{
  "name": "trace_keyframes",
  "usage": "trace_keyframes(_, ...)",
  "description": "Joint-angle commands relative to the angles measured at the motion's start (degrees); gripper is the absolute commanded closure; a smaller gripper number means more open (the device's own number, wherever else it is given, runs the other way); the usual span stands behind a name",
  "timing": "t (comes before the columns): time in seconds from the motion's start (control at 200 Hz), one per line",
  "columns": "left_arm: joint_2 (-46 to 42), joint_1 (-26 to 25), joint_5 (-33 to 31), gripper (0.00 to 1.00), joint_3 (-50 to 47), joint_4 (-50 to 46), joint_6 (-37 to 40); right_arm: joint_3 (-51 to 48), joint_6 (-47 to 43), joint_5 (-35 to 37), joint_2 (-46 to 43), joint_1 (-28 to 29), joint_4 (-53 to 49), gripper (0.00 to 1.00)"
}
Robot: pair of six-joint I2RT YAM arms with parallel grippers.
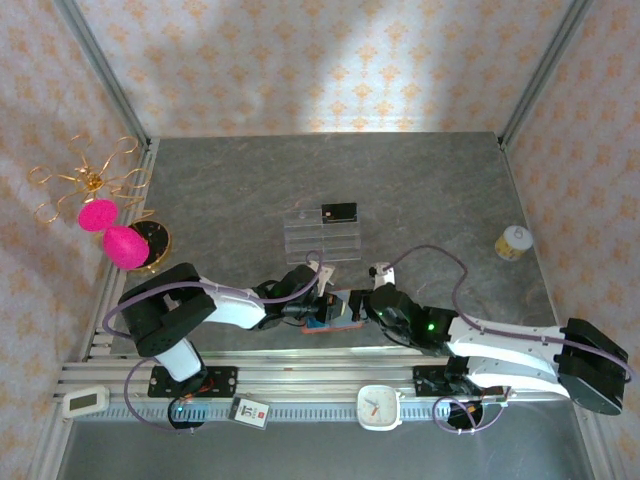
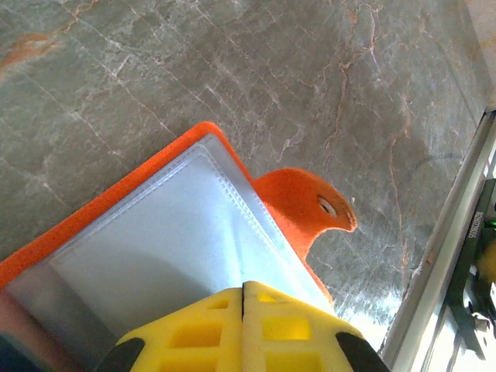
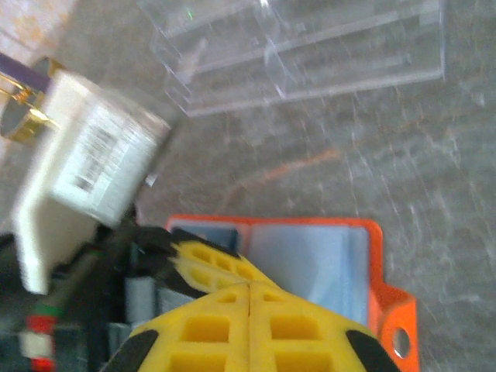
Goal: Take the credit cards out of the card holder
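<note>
The card holder point(image 1: 341, 325) is an orange wallet lying open on the table between the two arms, its grey-blue lining point(image 2: 155, 232) facing up. A snap tab point(image 2: 304, 203) sticks out from one side. My left gripper point(image 1: 320, 307) is shut, its yellow fingertips point(image 2: 243, 285) resting on the lining. My right gripper point(image 1: 353, 306) is also shut, its tips point(image 3: 248, 285) over the wallet point(image 3: 310, 256) and above the left fingers point(image 3: 209, 262). Nothing shows between either pair of jaws. A black credit card point(image 1: 339, 212) lies in the clear tray point(image 1: 320, 240).
The clear compartment tray point(image 3: 310, 54) stands just beyond the wallet. A small yellow and white container point(image 1: 514, 242) sits at the right. Pink balls point(image 1: 112, 232) and a gold wire stand point(image 1: 90, 182) are at the left wall. A metal rail point(image 1: 300, 375) runs along the near edge.
</note>
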Motion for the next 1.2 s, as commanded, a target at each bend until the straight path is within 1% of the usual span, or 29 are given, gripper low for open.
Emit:
trace_keyframes(0.0, 1.09, -0.32, 1.22, 1.0, 1.14, -0.84, 1.54, -1.17, 0.96, -6.24, 1.63, -0.51, -0.19, 1.0)
trace_keyframes(0.175, 1.12, -0.3, 1.71, 1.0, 0.79, 0.3, 1.74, -3.04, 0.95, -10.81, 4.34, -1.29, 5.09, 1.0)
trace_keyframes(0.35, 0.32, -0.26, 2.41, 1.0, 0.3, 1.43, 2.06, -3.14, 0.12, -11.81, 9.95, -2.85, 7.58, 1.0)
trace_keyframes(0.466, -2.99, -0.19, 0.55, 1.0, -0.96, 0.68, 2.1, -2.79, 0.95, -10.14, 13.6, -3.37, 5.31, 1.0)
trace_keyframes(0.626, -13.42, 2.16, -2.38, 1.0, -7.44, 0.83, 0.12, -2.77, 2.41, -7.82, 13.54, -3.41, 2.62, 1.0)
trace_keyframes(0.811, -18.47, 3.28, -5.45, 1.0, -12.77, -4.17, -0.31, -2.05, 3.19, -7.65, 14.19, -3.31, 2.35, 1.0)
trace_keyframes(0.936, -20.25, 4.13, -8.49, 1.0, -15.49, -5.78, -0.03, -1.57, 3.49, -7.12, 14.42, -3.34, 1.69, 1.0)
trace_keyframes(1.061, -19.75, 4.26, -10.44, 1.0, -15.39, -8.48, 1.52, -0.47, 3.3, -6.57, 14.09, -3.31, 0.11, 1.0)
trace_keyframes(1.176, -18.19, 4.36, -10.06, 1.0, -15.05, -8.11, 2.5, 1.4, 1.62, -6.72, 12.85, -3.32, -1.59, 1.0)
trace_keyframes(1.196, -17.97, 4.39, -9.8, 1.0, -14.97, -7.79, 2.54, 1.93, 0.88, -7.07, 12.37, -3.36, -1.95, 0.98)
